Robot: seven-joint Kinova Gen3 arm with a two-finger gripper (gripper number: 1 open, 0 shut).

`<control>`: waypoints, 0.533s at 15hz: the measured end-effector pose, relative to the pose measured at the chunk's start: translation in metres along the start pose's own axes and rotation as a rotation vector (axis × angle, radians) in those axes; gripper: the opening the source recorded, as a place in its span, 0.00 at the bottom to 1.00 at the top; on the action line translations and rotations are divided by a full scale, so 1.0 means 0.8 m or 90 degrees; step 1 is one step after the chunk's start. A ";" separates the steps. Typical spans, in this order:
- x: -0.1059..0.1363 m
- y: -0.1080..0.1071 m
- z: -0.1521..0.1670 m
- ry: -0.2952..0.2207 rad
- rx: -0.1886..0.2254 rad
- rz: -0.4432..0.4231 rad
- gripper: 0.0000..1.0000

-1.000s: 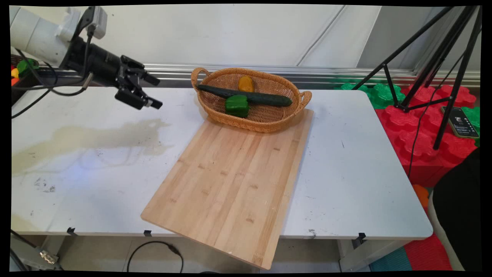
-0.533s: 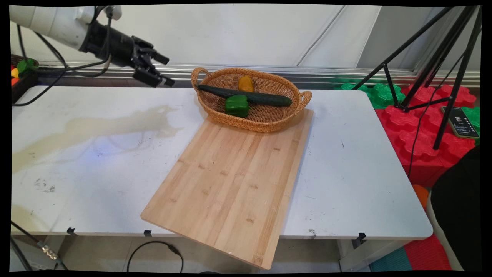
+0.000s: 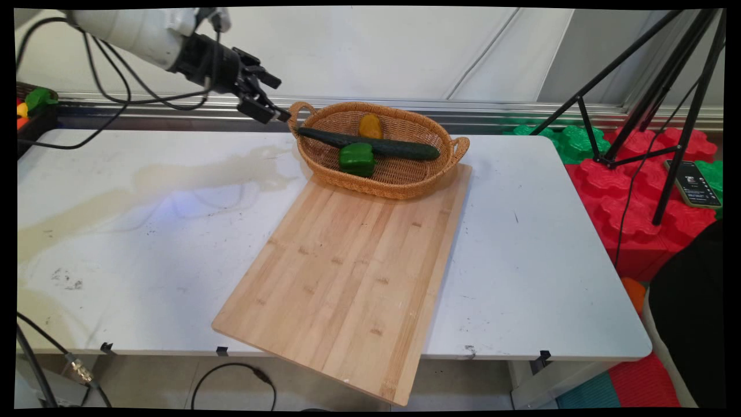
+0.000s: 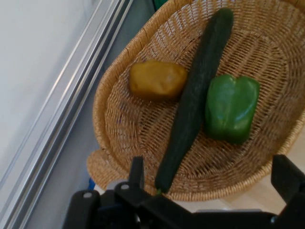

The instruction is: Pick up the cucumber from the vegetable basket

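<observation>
Your gripper hangs in the air with its fingers spread apart, holding nothing. It sits just beside the left handle of the wicker basket, above the table's far edge. The basket rests at the far end of the wooden cutting board, close to the table's far edge. Inside the basket, a long cucumber runs across the middle. A yellow potato lies against its wall-side flank. A green bell pepper lies against its near flank.
</observation>
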 end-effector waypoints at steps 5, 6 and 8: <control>0.007 -0.001 0.063 -0.036 -0.007 0.037 1.00; 0.009 0.000 0.076 -0.045 -0.009 0.046 1.00; 0.011 0.001 0.099 -0.060 -0.011 0.062 1.00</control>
